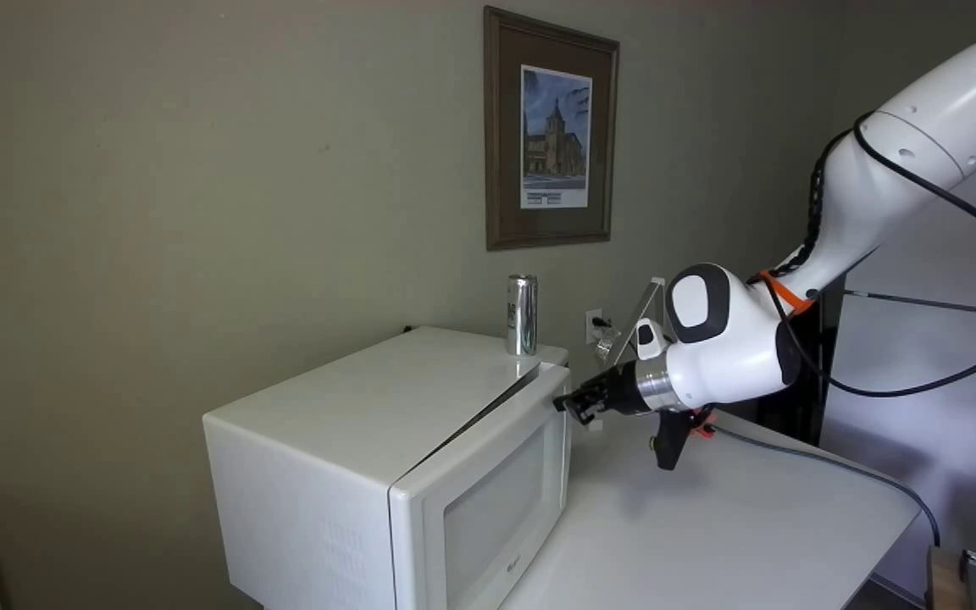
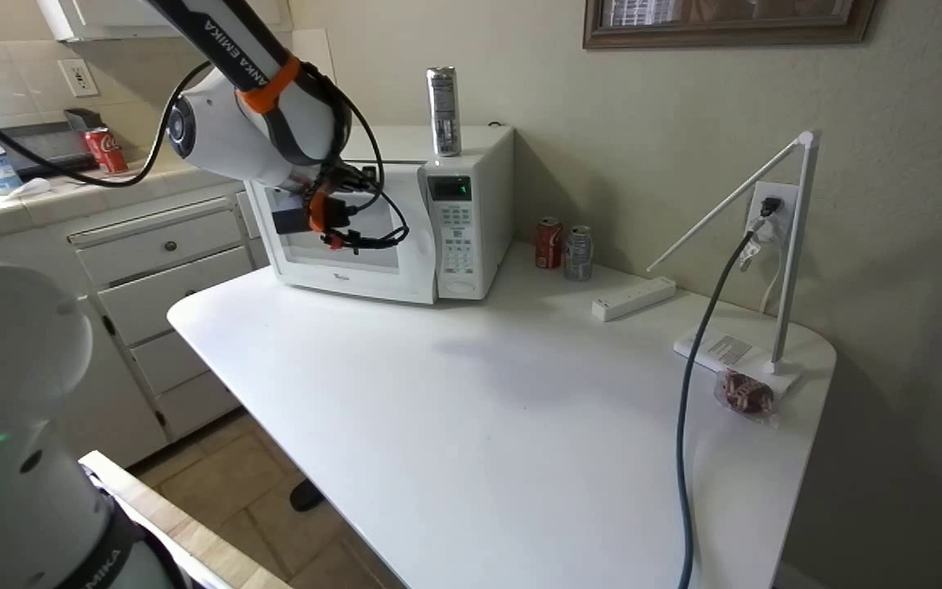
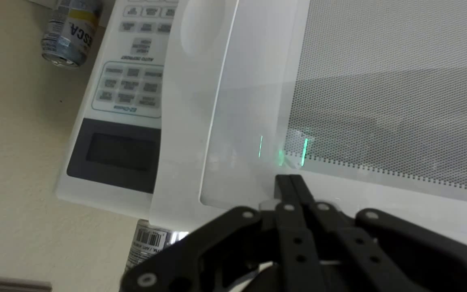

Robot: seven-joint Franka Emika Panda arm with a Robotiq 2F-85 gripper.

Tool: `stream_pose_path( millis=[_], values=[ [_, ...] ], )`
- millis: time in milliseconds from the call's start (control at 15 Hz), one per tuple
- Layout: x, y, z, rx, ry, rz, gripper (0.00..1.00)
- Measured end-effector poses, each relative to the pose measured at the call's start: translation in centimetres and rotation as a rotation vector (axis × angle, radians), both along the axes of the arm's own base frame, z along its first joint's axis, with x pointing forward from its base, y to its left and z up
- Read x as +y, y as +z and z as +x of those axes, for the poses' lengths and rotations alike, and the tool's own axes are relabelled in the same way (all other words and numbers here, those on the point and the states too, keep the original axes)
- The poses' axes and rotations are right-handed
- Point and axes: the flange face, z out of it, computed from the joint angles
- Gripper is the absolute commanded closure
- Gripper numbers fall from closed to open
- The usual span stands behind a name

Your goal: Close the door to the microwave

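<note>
Fingers [image 3: 285, 194] pinched together, nothing between them, bottom centre of the wrist view, right up by the door [image 1: 488, 504] (lower centre in an exterior view), which sits slightly ajar on the microwave [image 1: 352, 415]. Can't tell if they're touching it. Guessing we're at the push step; next move's a steady shove until it latches.

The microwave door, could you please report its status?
Gripper shut near door, contact unclear. Door slightly ajar. Silver can atop microwave, seemingly not in the way.

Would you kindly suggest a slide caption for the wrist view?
The closed gripper facing the microwave door, with the control panel alongside.
</note>
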Motion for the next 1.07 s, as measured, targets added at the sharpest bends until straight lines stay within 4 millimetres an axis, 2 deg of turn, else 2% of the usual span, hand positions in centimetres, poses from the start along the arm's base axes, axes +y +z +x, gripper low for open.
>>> stream_pose_path(
  millis=[1067],
  values=[
    [-0.28,0.31,0.58,-0.029,-0.003,-0.031,1.0]
  ],
)
